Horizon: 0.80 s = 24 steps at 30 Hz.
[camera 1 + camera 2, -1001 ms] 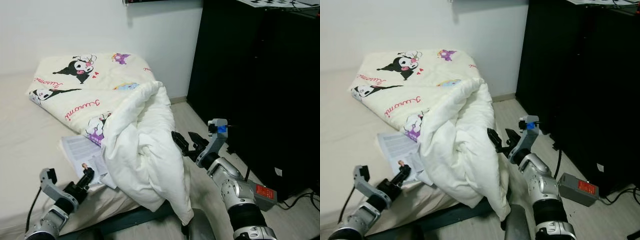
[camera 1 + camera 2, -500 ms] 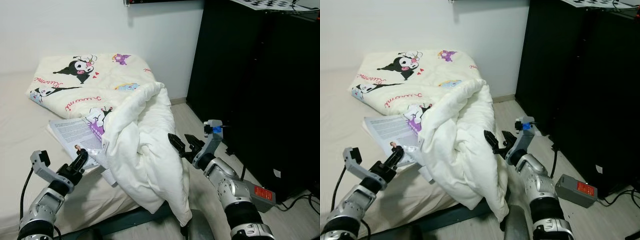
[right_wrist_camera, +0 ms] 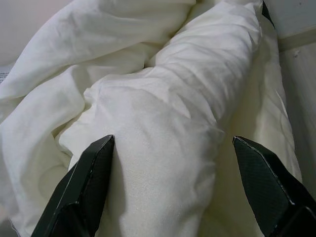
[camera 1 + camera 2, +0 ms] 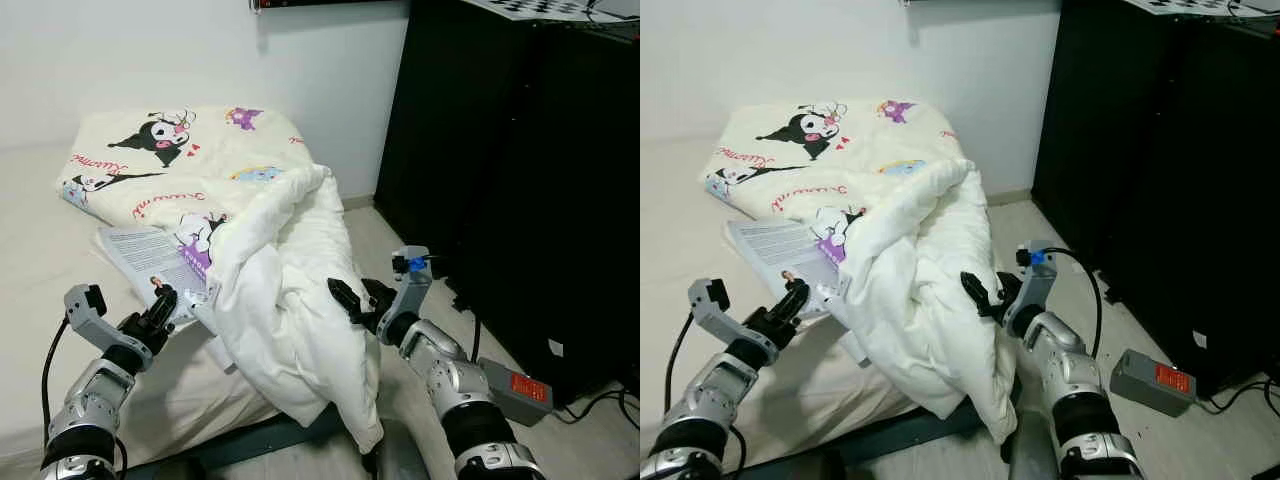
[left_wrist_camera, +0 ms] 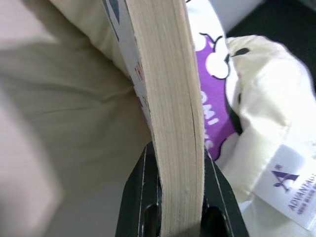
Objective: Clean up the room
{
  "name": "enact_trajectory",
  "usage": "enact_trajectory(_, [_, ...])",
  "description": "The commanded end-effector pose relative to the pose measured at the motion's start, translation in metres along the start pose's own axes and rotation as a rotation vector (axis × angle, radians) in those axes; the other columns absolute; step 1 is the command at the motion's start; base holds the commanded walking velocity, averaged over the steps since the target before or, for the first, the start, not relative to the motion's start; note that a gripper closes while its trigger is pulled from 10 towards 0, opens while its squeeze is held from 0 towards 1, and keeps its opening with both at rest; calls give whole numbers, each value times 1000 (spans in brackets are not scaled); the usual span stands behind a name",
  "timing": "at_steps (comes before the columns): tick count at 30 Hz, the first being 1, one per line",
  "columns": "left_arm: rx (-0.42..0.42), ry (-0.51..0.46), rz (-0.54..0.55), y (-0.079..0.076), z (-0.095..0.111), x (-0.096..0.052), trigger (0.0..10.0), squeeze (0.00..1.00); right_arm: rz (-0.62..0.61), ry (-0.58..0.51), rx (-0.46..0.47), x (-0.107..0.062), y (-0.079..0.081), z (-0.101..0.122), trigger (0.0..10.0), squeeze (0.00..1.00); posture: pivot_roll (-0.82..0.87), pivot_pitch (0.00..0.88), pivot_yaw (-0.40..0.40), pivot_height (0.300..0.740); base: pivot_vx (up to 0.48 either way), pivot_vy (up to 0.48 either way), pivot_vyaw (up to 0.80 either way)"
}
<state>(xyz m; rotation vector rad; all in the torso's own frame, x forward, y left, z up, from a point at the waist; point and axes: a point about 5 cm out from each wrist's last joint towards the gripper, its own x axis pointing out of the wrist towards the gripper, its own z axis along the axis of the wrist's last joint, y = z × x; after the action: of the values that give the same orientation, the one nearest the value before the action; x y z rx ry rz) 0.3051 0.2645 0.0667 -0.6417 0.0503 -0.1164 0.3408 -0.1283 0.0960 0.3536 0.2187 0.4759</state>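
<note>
A thick paperback book (image 4: 152, 262) with a printed white cover is held tilted above the bed, one corner tucked under the white duvet (image 4: 290, 300). My left gripper (image 4: 161, 303) is shut on the book's near edge; in the left wrist view the page block (image 5: 170, 113) stands clamped between both black fingers (image 5: 140, 197). My right gripper (image 4: 350, 300) is open at the duvet's right side, level with the mattress edge. In the right wrist view its fingers (image 3: 84, 187) straddle a bulging fold of the duvet (image 3: 163, 123).
The duvet hangs over the bed's (image 4: 40, 230) corner toward the pale wood floor (image 4: 400, 250). The duvet's cartoon-print side (image 4: 170, 150) lies against the white wall. A tall black cabinet (image 4: 520, 170) stands at the right, with a grey power box (image 4: 515, 388) and cables on the floor.
My left gripper has lifted and drawn the book up and leftward from under the duvet. My right gripper has moved in closer to the duvet, still open.
</note>
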Motion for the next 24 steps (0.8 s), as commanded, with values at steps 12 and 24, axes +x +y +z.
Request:
enact_trajectory(12, [246,-233,258,12,65,3,0,0,120,-265,-34,4,23,47,10000,0,-80,3,-23,475,0,0,0])
enact_trajectory(24, [334,-324,358,7,79,4,0,0,132,-264,-43,15,29,55,10000,0,-73,7,-26,475,0,0,0])
